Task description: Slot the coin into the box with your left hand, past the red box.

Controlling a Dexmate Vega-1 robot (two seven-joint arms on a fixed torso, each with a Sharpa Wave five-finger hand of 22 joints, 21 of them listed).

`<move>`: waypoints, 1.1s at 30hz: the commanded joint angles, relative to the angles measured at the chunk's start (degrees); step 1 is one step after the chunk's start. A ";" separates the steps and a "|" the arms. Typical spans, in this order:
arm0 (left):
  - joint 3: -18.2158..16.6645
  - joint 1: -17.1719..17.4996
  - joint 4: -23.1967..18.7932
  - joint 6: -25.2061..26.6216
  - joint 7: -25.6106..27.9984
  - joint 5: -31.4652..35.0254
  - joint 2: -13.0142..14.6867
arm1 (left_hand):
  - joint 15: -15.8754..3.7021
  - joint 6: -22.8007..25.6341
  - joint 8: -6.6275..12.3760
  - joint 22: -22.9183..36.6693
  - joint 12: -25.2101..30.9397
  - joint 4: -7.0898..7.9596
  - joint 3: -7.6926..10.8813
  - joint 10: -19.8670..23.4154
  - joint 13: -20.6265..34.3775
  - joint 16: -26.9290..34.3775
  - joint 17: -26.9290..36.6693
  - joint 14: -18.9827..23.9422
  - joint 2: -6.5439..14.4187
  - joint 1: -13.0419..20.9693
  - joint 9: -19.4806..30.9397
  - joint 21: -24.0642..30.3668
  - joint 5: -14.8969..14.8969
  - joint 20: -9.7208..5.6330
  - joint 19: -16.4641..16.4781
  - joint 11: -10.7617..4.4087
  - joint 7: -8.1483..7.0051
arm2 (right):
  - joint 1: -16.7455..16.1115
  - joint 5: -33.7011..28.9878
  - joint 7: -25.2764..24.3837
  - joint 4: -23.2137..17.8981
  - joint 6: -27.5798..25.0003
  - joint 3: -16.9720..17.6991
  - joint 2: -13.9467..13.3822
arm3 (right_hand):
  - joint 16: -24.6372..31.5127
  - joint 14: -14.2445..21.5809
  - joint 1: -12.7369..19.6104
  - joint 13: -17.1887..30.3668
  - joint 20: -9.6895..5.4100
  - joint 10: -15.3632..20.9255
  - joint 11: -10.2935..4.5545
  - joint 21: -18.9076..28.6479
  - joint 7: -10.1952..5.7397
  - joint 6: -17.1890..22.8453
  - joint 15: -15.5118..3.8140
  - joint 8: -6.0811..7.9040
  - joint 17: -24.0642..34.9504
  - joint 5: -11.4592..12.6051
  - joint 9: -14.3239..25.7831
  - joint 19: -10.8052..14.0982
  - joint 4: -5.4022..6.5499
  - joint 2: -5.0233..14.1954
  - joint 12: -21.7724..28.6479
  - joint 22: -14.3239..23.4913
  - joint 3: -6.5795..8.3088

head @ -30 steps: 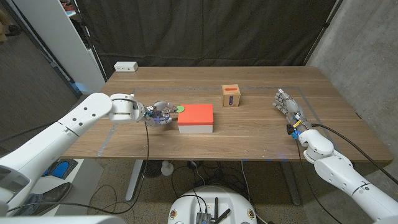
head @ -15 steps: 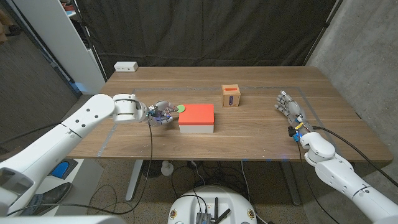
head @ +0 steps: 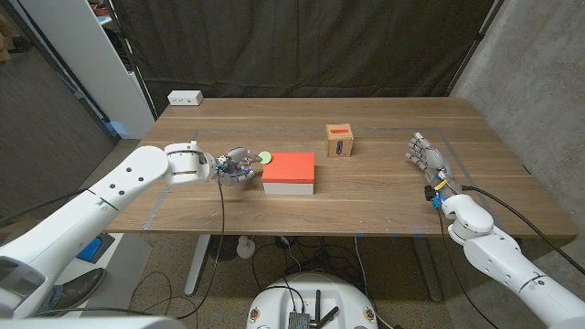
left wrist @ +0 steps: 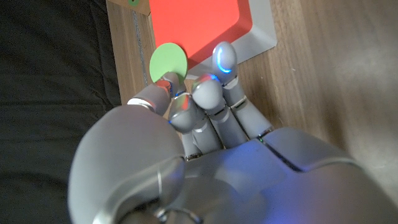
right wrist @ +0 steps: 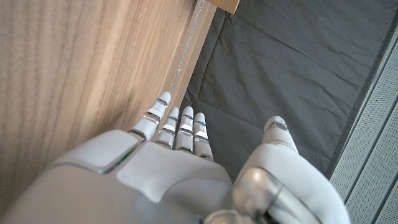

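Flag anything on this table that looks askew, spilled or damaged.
Nothing stands out. The red box and the small wooden box sit upright on the table, and the left hand pinches the green coin cleanly.

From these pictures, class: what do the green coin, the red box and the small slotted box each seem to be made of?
Green coin: probably plastic; flat, evenly coloured, matte disc, pinched by the left robot hand.
Red box: matte red top over a pale base, maybe painted plastic or card; unclear.
Small slotted box: looks like bare wood or cardboard, light brown.
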 commanded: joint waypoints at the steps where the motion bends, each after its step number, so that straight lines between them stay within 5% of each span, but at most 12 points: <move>1: -2.23 3.24 -1.67 -5.91 -6.95 3.72 1.12 | 0.19 6.76 0.42 0.00 0.00 0.34 0.25 0.18 0.17 -0.01 0.33 0.08 0.10 0.49 0.88 0.85 0.38 -3.64 -0.74 0.40 4.88 | -2.93 -1.11 -2.57 -4.31 -0.80 1.44 -0.82 | 0.25 0.24 -0.06 0.09 0.33 0.47 0.22 0.00 -0.07 0.44 0.15 0.15 -0.01 0.28 0.19 0.18 -0.21 0.02 0.31 0.16 0.08; 17: -3.87 4.59 -4.77 -8.88 -12.03 9.93 2.72 | 0.19 6.33 0.33 -1.09 -0.01 0.46 0.36 -0.12 0.87 -0.23 1.06 -0.24 0.21 -0.22 0.96 2.46 0.29 -3.63 -1.81 0.25 4.53 | -5.18 -2.03 -3.88 -6.57 -0.71 2.36 -0.63 | 0.25 0.23 -0.06 0.13 0.29 0.46 0.27 -0.01 -0.09 0.50 0.16 0.14 -0.03 0.30 0.19 0.13 -0.21 0.04 0.28 0.17 0.11; 33: 2.66 -4.14 -5.14 -7.85 -13.67 25.74 -0.12 | 0.17 6.60 -0.19 -1.87 -0.07 0.32 0.43 -0.23 1.27 -0.32 1.27 0.01 0.24 -0.35 0.14 3.64 0.04 -3.63 -2.28 0.26 4.53 | -6.74 -2.79 -4.61 -7.95 -0.33 3.51 -0.59 | 0.26 0.20 -0.02 0.16 0.27 0.46 0.15 -0.01 0.00 0.58 0.13 0.15 -0.05 0.31 0.19 0.11 -0.21 0.09 0.25 0.16 0.14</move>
